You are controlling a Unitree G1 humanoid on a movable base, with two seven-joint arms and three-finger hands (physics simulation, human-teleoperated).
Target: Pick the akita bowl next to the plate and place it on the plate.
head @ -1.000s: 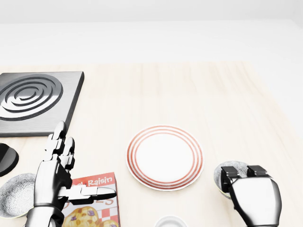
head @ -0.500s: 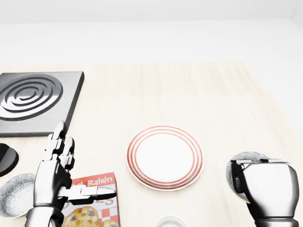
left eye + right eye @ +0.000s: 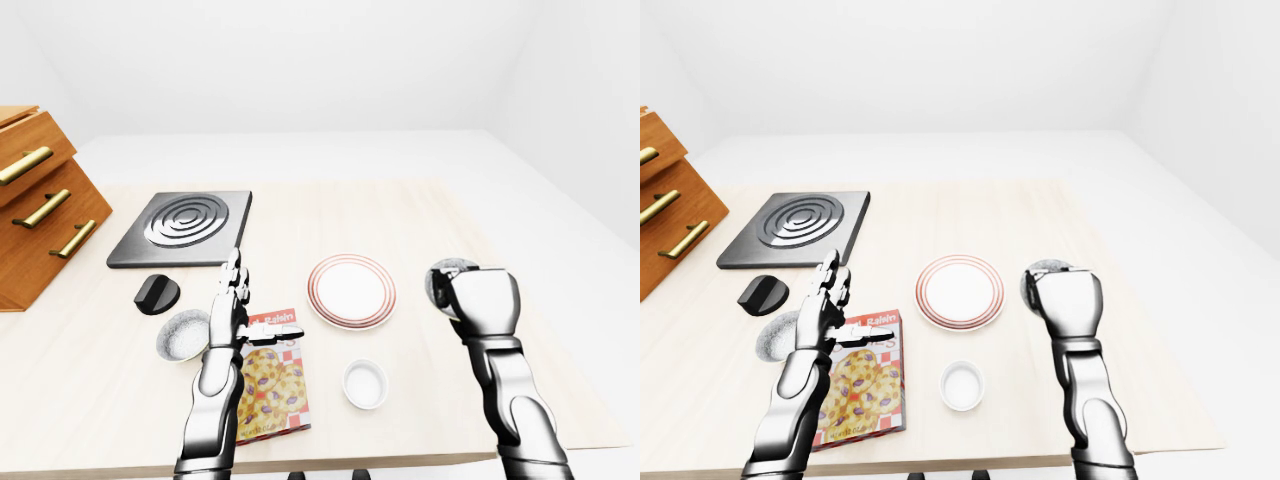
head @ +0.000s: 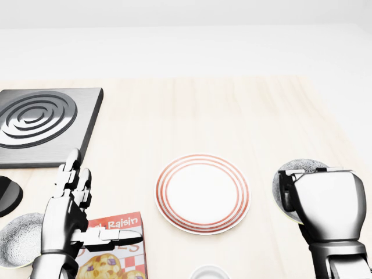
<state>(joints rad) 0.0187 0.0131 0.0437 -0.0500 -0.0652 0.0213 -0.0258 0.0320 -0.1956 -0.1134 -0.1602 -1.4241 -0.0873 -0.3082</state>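
Reading labels first: the only writing I can make out is on the box [image 4: 113,247] by my left hand [image 4: 68,216], where the head view shows "Raisin" in white on red, over pictures of cookies. The word before it is cut off by my fingers.

Counting now. One plate [image 4: 202,192], white with red rings, sits in the middle of the bench [image 4: 232,110]. One speckled bowl [image 4: 290,177] is in my right hand [image 4: 322,206], just beside the plate's right edge and not on it; my fingers are curled round its rim, and it looks raised off the bench, though I can't be sure. A second speckled bowl [image 3: 183,334] rests at the left, beside my left forearm. One small white dish [image 3: 365,383] sits below the plate in the left-eye view. One black round knob [image 3: 157,294] lies near the one grey stove plate [image 3: 184,226] with its raised rings. One wooden drawer unit [image 3: 40,205] at the far left shows three brass handles.

My left hand is wide, fingers straight up and thumb out, holding nothing.
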